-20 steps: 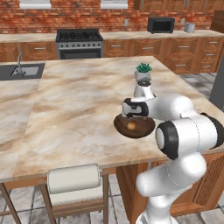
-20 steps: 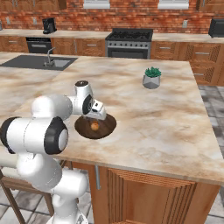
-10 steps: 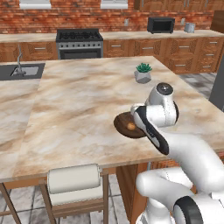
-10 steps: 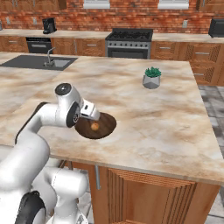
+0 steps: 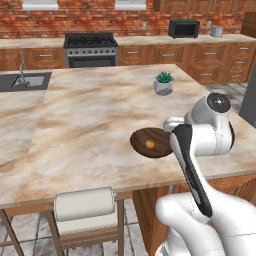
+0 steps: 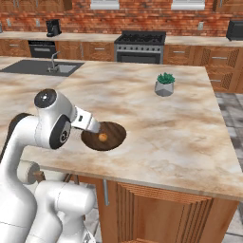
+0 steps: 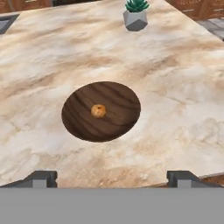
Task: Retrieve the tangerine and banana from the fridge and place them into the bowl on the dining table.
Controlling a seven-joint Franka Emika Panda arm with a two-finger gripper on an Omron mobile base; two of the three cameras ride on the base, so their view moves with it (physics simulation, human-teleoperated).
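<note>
- Gripper stood with its jaws spread wide and nothing between them; in the hand view the two dark fingertips rose far apart at the bottom, over the near edge of the dining table.
- Gripper and wrist sat just outside that near edge, pointing back across the marbled top toward the bowl, apart from it.
- Bowl, shallow and of dark brown wood, rested on the table close to the near edge, roughly midway along it in the hand view.
- Tangerine lay inside the bowl near its centre; it showed as a small orange spot in the left base view and in the right base view.
- From the left base view the arm's white forearm covered the bowl's right rim; from the right base view it covered the left rim.
- Potted plant, small and grey with green leaves, stood well apart from the bowl, toward the far right corner of the table.
- Stool with a pale cushion was tucked under the near edge, to the left of the bowl.
- Sink with its faucet was set into the table's far left part.
- Stove stood against the brick back wall, with a microwave on the counter to its right.
</note>
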